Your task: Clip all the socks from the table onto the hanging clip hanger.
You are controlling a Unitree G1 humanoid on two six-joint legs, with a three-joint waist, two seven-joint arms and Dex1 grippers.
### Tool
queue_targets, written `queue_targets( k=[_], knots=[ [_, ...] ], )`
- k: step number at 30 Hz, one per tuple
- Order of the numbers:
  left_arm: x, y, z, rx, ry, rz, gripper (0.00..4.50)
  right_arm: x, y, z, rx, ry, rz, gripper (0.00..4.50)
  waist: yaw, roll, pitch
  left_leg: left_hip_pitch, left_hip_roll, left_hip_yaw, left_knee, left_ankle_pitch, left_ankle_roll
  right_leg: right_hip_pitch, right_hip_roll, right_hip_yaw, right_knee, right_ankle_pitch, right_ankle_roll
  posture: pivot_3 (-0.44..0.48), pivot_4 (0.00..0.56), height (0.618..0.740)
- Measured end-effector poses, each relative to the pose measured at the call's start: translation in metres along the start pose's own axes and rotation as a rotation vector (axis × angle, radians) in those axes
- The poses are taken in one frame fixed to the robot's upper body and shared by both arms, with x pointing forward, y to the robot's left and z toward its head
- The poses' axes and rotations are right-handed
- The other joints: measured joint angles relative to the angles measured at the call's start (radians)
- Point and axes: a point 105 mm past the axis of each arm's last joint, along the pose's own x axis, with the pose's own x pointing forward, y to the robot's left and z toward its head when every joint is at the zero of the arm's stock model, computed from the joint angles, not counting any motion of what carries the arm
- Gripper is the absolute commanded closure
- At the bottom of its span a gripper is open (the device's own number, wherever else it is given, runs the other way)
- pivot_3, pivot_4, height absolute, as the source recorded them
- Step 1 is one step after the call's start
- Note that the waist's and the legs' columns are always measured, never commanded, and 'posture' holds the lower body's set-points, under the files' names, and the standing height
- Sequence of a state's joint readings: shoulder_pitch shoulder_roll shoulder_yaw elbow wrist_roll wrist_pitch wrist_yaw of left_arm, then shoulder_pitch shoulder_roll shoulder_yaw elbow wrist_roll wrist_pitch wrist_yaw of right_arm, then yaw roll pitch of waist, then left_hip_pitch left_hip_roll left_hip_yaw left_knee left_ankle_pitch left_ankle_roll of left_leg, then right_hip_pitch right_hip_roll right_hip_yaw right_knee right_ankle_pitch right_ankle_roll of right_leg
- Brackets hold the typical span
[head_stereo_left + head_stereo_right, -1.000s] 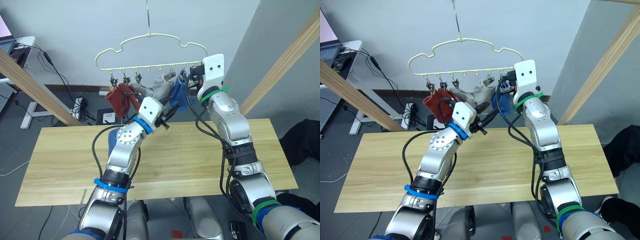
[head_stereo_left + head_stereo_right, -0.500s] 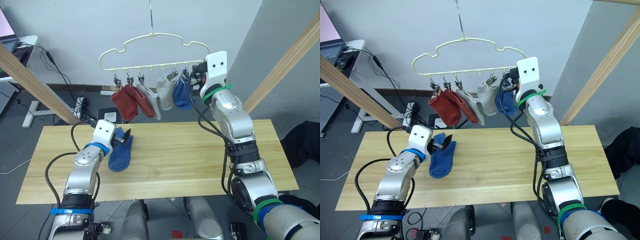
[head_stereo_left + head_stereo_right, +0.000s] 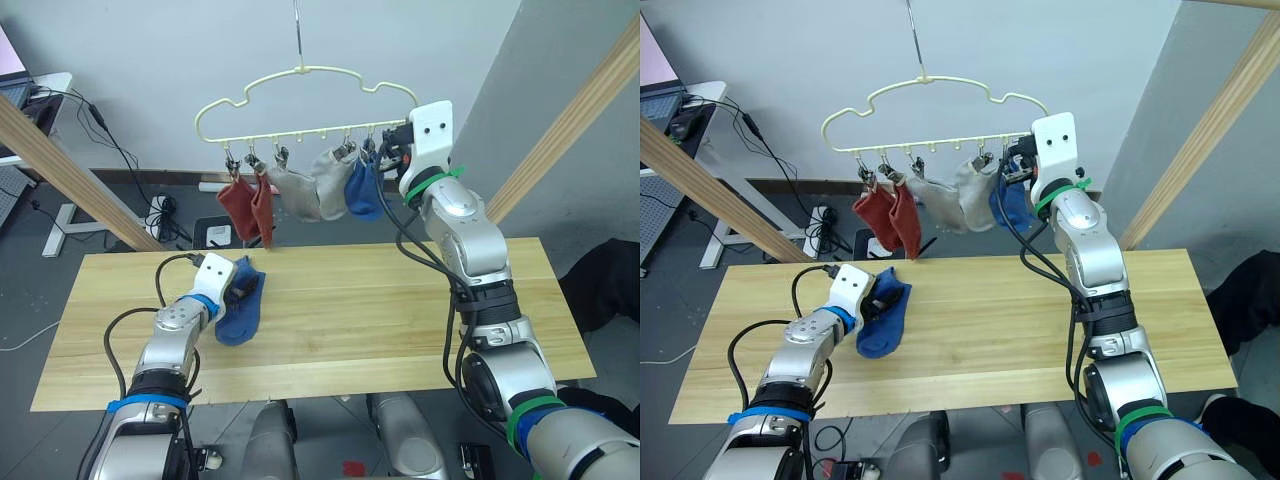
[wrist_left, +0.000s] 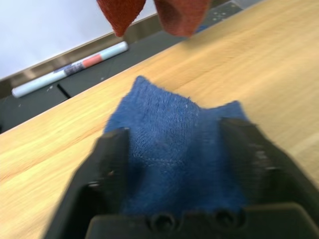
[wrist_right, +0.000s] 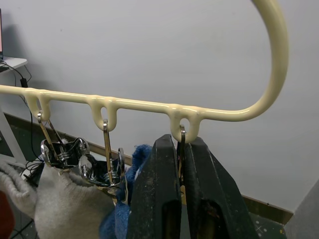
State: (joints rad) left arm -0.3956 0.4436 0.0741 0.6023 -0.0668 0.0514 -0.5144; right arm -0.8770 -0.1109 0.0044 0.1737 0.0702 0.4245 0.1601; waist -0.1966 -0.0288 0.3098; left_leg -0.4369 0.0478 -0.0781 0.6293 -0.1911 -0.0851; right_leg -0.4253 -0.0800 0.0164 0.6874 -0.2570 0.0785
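Note:
The pale-yellow clip hanger (image 3: 300,72) hangs above the table's far edge. Five socks hang from its clips: two rust-red (image 3: 248,208), two light grey (image 3: 312,188) and one blue (image 3: 362,190). Another blue sock (image 3: 238,308) lies on the wooden table (image 3: 380,320) at the left. My left gripper (image 3: 241,287) is down on it, open, its fingers (image 4: 107,164) on either side of the sock's cuff (image 4: 174,129). My right gripper (image 3: 394,152) is up at the hanger's right end, its fingers (image 5: 162,189) shut on the last clip (image 5: 180,149).
Slanted wooden poles stand at the left (image 3: 60,165) and right (image 3: 570,130) of the table. A white desk (image 3: 40,90) with cables is at the far left. A dark bundle (image 3: 605,280) lies off the table's right end.
My left arm dropped from the hanging socks to the table and closed in on the blue sock. The hung socks swung and turned. The right gripper stayed on the clip.

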Motion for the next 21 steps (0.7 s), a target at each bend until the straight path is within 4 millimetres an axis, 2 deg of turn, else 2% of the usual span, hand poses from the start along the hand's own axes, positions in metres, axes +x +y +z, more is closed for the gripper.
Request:
queue_targets(
  k=[6, 8, 10, 12, 15, 17, 21],
  knots=[
    [-0.002, -0.004, -0.005, 0.007, 0.001, -0.012, 4.37, 0.0, 0.0, 0.0, 0.001, 0.0, 0.0, 4.5, -0.002, 0.0, 0.0, 0.002, 0.0, 0.0, 0.0, 0.0, 0.0, 0.0, 0.0, 0.0, 0.003, 0.0, 0.0, -0.315, 0.283, 0.689],
    [-0.003, -0.009, -0.004, 0.019, -0.012, -0.035, 4.46, 0.0, 0.0, 0.0, 0.001, -0.001, 0.001, 4.5, -0.003, 0.0, 0.0, 0.002, 0.0, 0.0, 0.0, 0.0, 0.0, 0.0, 0.0, 0.001, 0.003, 0.0, 0.0, -0.315, 0.283, 0.689],
    [-0.002, -0.022, -0.002, 0.027, -0.032, -0.09, 4.46, 0.0, 0.0, 0.0, 0.002, 0.0, -0.002, 4.5, -0.002, 0.0, 0.0, 0.002, 0.0, 0.0, 0.0, 0.0, 0.0, 0.0, 0.0, 0.001, 0.003, 0.0, 0.0, -0.316, 0.283, 0.689],
    [0.001, -0.051, 0.008, 0.024, -0.081, -0.199, 4.46, 0.0, -0.001, 0.0, 0.003, 0.002, -0.003, 4.5, 0.001, 0.0, 0.0, 0.001, 0.0, 0.0, 0.0, 0.0, 0.0, 0.0, 0.0, 0.0, 0.002, 0.0, 0.0, -0.319, 0.28, 0.689],
    [0.006, -0.099, 0.04, -0.003, -0.192, -0.364, 4.46, 0.0, 0.0, -0.001, 0.004, 0.008, -0.001, 4.5, 0.004, 0.0, 0.0, -0.001, 0.0, 0.0, 0.0, 0.0, 0.0, 0.0, 0.0, 0.0, 0.0, 0.0, 0.0, -0.32, 0.279, 0.689],
    [0.009, -0.132, 0.076, -0.002, -0.298, -0.463, 4.46, 0.0, 0.0, -0.001, 0.005, 0.011, 0.0, 4.5, 0.003, 0.0, 0.0, -0.001, 0.0, 0.0, 0.0, 0.0, 0.0, 0.0, 0.0, 0.0, 0.0, 0.0, 0.0, -0.319, 0.277, 0.689],
    [0.015, -0.164, 0.127, -0.022, -0.442, -0.52, 4.46, 0.0, 0.0, 0.0, 0.004, 0.008, 0.007, 4.5, -0.004, 0.0, 0.0, 0.0, 0.0, 0.0, 0.0, 0.0, 0.0, 0.0, 0.0, 0.0, 0.0, 0.0, 0.0, -0.324, 0.275, 0.689]
  ],
)
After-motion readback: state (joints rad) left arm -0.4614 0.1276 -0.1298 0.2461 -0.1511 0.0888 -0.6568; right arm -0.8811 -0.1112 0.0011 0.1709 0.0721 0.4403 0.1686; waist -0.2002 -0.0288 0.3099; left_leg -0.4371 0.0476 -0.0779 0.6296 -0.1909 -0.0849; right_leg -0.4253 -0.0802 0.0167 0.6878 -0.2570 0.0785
